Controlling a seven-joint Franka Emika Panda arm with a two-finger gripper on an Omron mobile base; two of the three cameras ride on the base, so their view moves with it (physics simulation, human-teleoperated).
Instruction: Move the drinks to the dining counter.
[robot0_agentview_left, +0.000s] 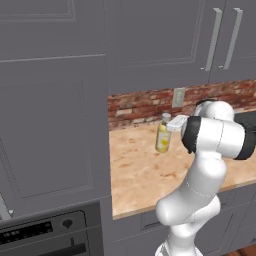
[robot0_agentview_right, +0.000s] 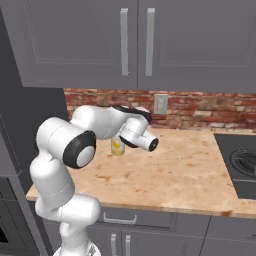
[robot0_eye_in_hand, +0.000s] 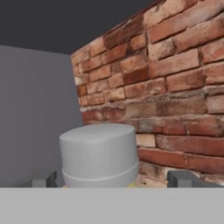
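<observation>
A white robot arm reaches across a wood-topped kitchen surface toward the yellow bottle, which stands upright near the brick backsplash, well back from the front edge. Seen from the hand, the bottle's pale cap sits between the two dark fingertips of the claw, whose jaws stand wide on either side with a clear gap to the cap; nothing is gripped. By the look of things the job of moving the drinks to the dining counter has hardly begun: this bottle is not yet lifted off the wall-side surface, and closing on it, lifting it and carrying it across all remain, as does the same for any other drinks. Room to work seems fair: open top lies in front of the bottle and to its right, toward the black cooktop. The tight sides are the backsplash just behind, the tall grey cabinet walling off the left end, and the wall cabinets overhead, which could limit a high lift.
</observation>
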